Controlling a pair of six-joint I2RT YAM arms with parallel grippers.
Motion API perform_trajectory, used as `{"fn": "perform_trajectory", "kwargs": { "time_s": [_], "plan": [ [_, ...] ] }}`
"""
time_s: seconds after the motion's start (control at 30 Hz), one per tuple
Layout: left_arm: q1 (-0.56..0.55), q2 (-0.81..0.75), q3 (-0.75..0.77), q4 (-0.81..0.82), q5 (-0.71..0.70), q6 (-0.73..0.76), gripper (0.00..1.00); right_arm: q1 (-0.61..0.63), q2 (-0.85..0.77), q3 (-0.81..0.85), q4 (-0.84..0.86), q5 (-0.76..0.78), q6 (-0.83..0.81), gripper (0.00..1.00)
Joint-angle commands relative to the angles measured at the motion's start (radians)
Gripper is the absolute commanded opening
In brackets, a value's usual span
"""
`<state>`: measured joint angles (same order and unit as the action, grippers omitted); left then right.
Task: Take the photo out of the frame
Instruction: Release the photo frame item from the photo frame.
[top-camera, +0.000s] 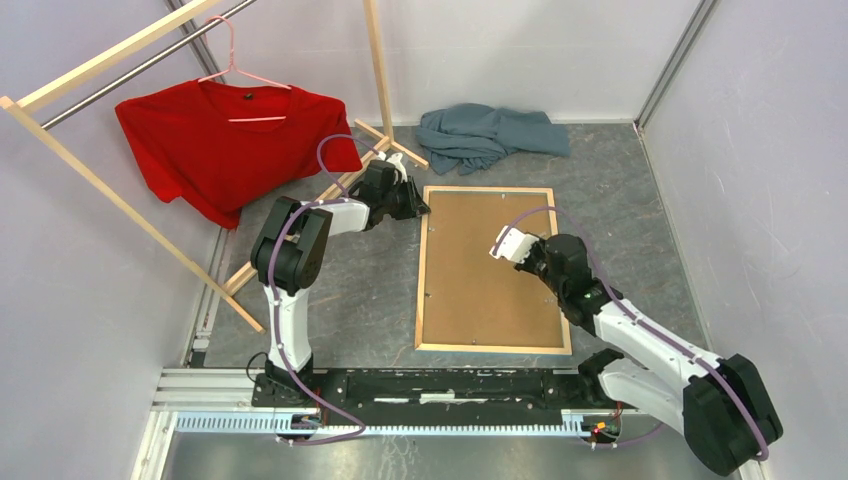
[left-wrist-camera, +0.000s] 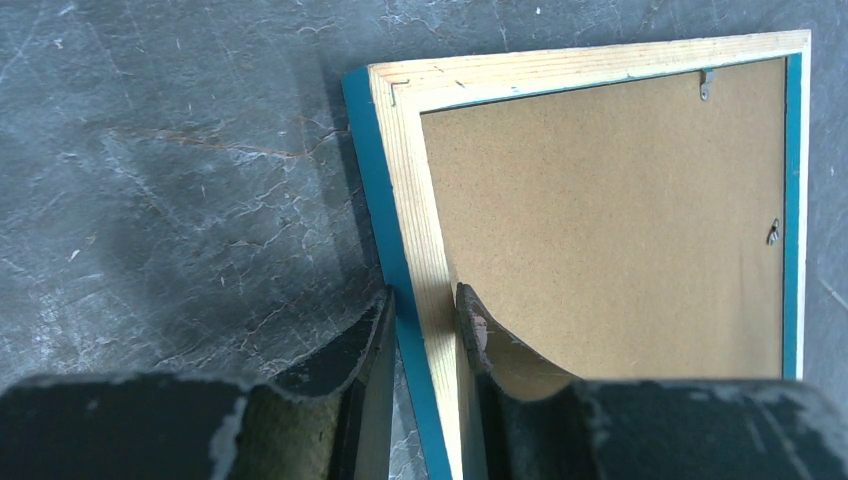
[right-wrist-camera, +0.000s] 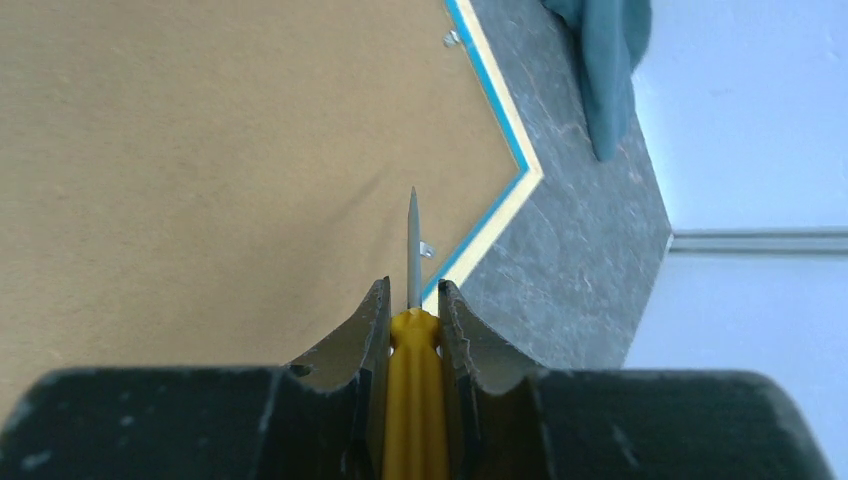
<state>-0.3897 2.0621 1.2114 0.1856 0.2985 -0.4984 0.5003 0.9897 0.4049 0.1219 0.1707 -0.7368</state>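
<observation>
The frame (top-camera: 421, 270) lies face down on the grey table, its pale wood back up and a brown backing board (top-camera: 490, 265) filling it. The photo is hidden under that board. My left gripper (top-camera: 420, 208) is shut on the frame's left rail (left-wrist-camera: 420, 200) near the far-left corner, one finger on the blue outer edge and one against the board (left-wrist-camera: 620, 220). My right gripper (right-wrist-camera: 412, 295) is shut on a yellow-handled screwdriver (right-wrist-camera: 412, 380). It hovers over the board's right part (top-camera: 505, 243), with the blade pointing away from the frame's right rail (right-wrist-camera: 500, 215).
A wooden clothes rack (top-camera: 385, 80) stands at the back left with a red T-shirt (top-camera: 225, 145) on a pink hanger. Its foot bar (top-camera: 330, 190) runs close to my left arm. A grey-blue cloth (top-camera: 490, 135) lies behind the frame. White walls enclose the table.
</observation>
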Motion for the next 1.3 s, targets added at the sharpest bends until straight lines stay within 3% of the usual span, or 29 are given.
{"fn": "perform_trajectory", "kwargs": {
  "time_s": [0.0,0.13,0.3,0.67,0.83,1.27],
  "plan": [
    [0.005,0.003,0.005,-0.072,0.008,0.026,0.08,0.005,-0.012,0.029,-0.03,-0.161,0.022,0.0],
    [0.005,0.018,0.012,-0.071,0.039,0.026,0.1,0.012,0.033,0.104,-0.05,-0.325,0.047,0.0],
    [0.006,0.025,0.014,-0.059,0.074,0.027,0.13,0.04,0.165,0.25,-0.053,-0.404,0.108,0.0],
    [0.031,0.041,0.014,-0.02,0.171,0.013,0.29,0.152,0.478,0.546,-0.087,-0.36,0.181,0.0],
    [0.032,0.041,0.005,0.004,0.209,-0.003,0.3,0.192,0.59,0.648,-0.119,-0.348,0.202,0.0],
    [0.039,0.042,-0.012,0.008,0.181,-0.024,0.3,0.227,0.644,0.599,-0.069,-0.322,0.238,0.0]
  ]
}}
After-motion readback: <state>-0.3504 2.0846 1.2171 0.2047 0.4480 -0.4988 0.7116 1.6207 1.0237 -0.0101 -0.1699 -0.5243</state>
